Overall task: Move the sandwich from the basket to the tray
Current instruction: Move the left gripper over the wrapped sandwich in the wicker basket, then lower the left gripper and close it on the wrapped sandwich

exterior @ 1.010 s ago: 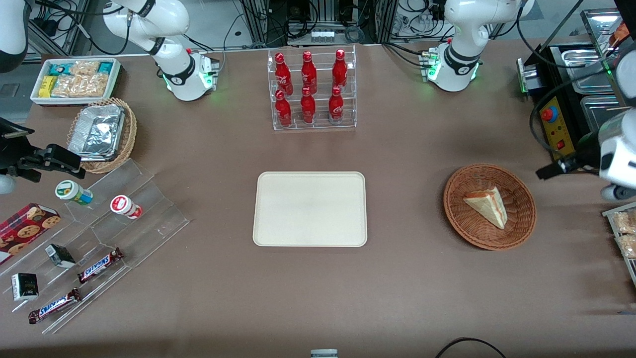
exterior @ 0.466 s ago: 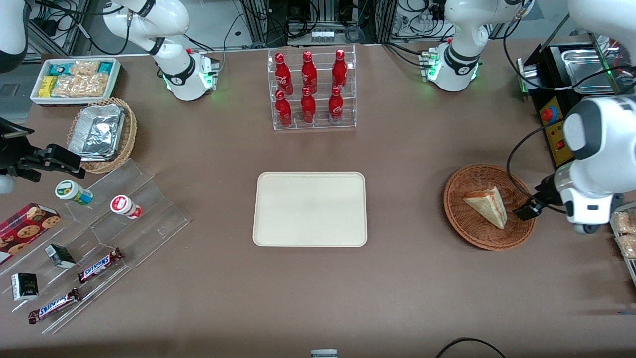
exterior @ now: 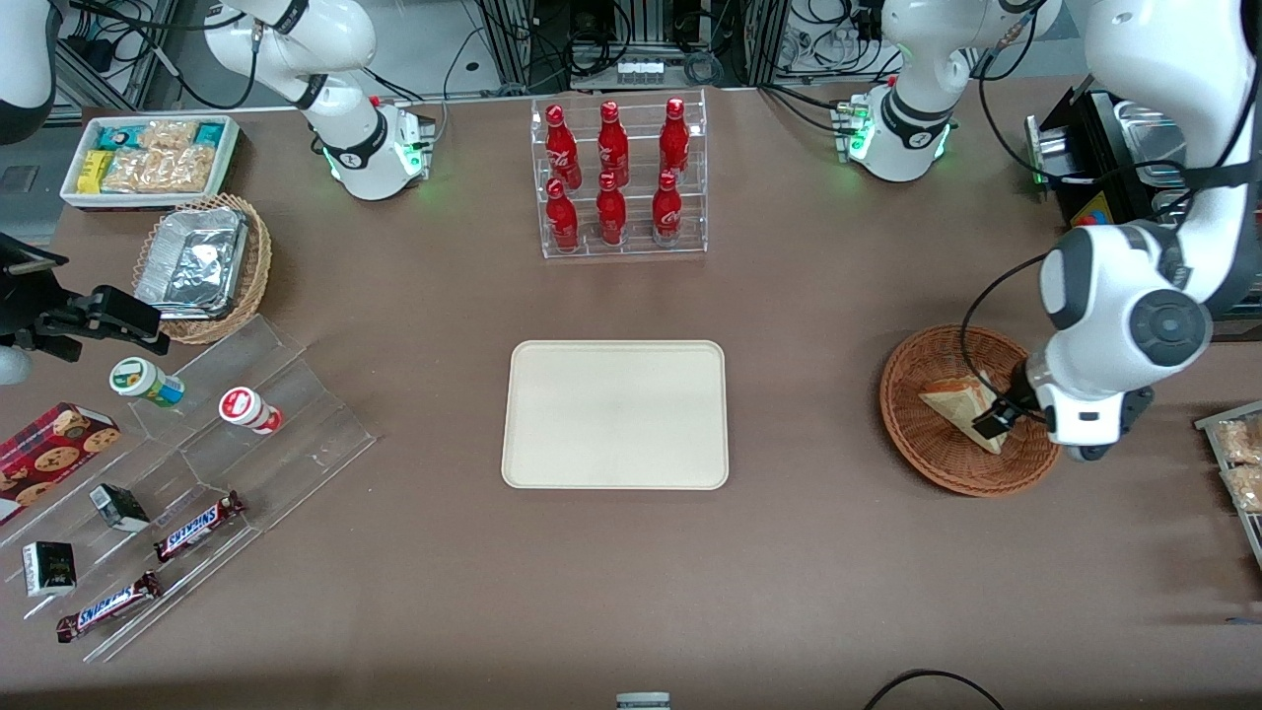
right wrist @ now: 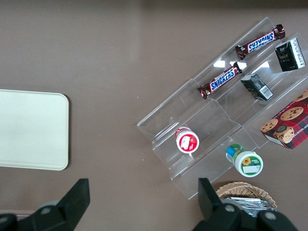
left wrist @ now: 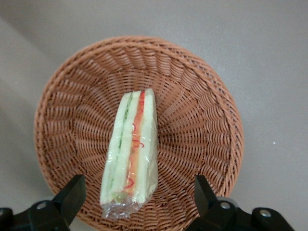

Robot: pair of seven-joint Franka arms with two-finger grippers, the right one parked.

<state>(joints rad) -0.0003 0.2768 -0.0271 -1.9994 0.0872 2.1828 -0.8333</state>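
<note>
The sandwich (exterior: 954,402), a plastic-wrapped wedge of white bread, lies in the reddish-brown wicker basket (exterior: 927,444) toward the working arm's end of the table. In the left wrist view the sandwich (left wrist: 131,149) shows red and green filling along its cut edge and rests in the basket (left wrist: 202,120). My gripper (exterior: 996,419) hangs well above the basket over the sandwich's near end. In the left wrist view the gripper (left wrist: 137,192) is open, one finger on each side of the sandwich, holding nothing. The cream tray (exterior: 615,414) lies flat mid-table and also shows in the right wrist view (right wrist: 29,130).
A clear rack of red bottles (exterior: 616,177) stands farther from the camera than the tray. A clear stepped stand with snacks (exterior: 177,473), a tan basket with foil containers (exterior: 202,266) and a white bin of packets (exterior: 148,158) lie toward the parked arm's end. Metal pans and a control box (exterior: 1104,237) stand beside the basket.
The working arm has lowered my gripper toward the sandwich. The sandwich has not moved.
</note>
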